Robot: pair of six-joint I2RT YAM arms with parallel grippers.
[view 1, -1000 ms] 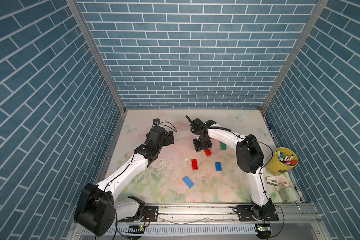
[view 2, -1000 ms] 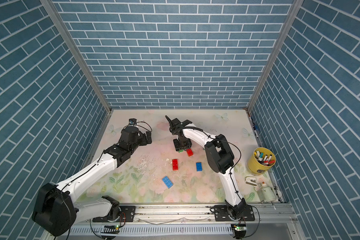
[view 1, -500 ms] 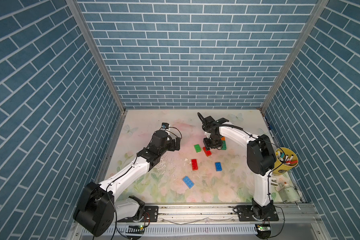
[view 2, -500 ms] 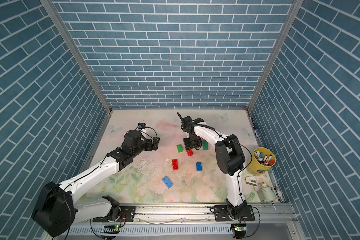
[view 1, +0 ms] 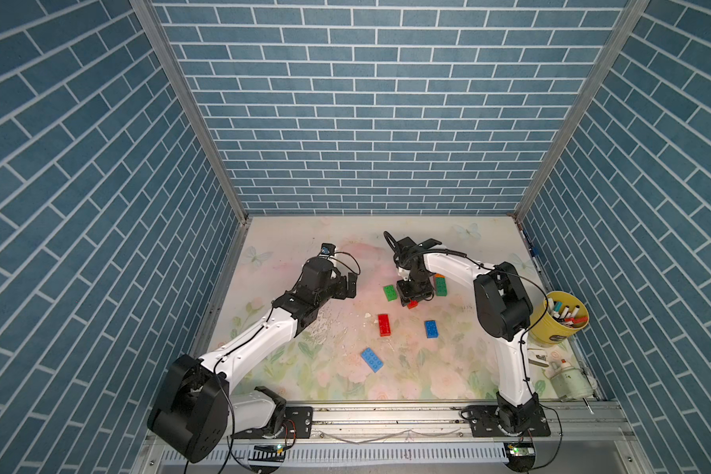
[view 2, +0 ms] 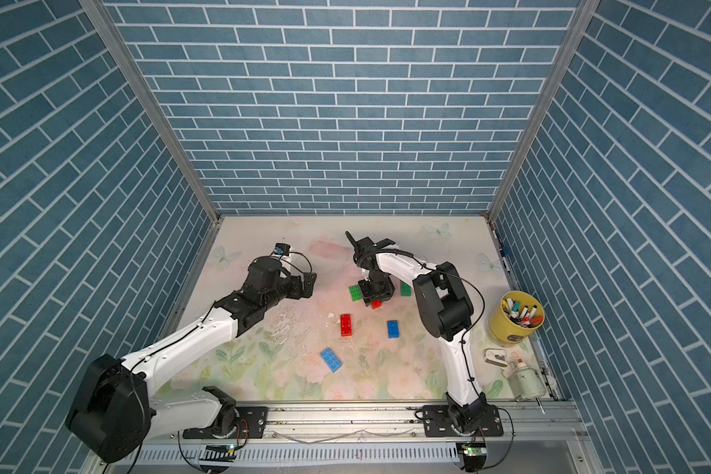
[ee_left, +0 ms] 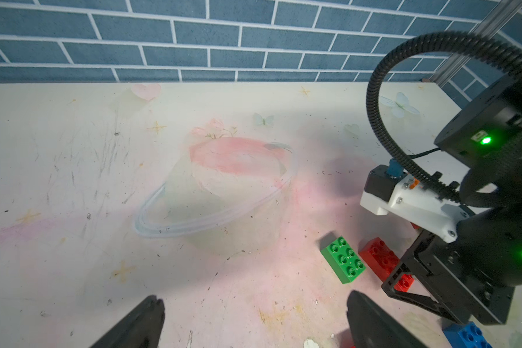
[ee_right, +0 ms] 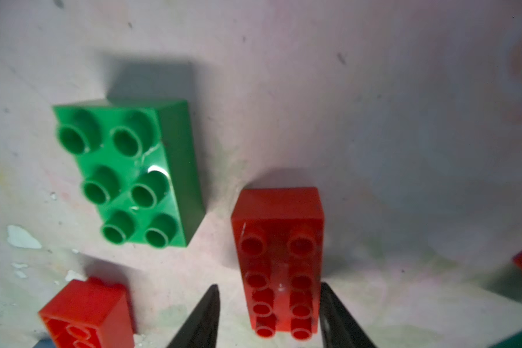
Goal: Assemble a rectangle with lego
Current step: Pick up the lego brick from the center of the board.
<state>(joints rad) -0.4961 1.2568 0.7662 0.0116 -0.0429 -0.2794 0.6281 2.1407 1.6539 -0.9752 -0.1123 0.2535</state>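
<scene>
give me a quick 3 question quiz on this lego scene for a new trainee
1. True or false: the jaws of the left arm hold a brick.
2. Which brick sits between the jaws of the right arm? A green, B red, C blue.
3. In a top view, what colour is the brick nearest the base rail?

Key: 1 false, they stand open and empty. 2 B, the red brick, not yet clamped. 3 the light blue brick.

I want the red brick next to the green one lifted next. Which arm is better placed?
Right. The right arm has its jaws down on either side of the red brick, with a gap on one side. The left arm hovers aside, jaws wide open over the table.
</scene>
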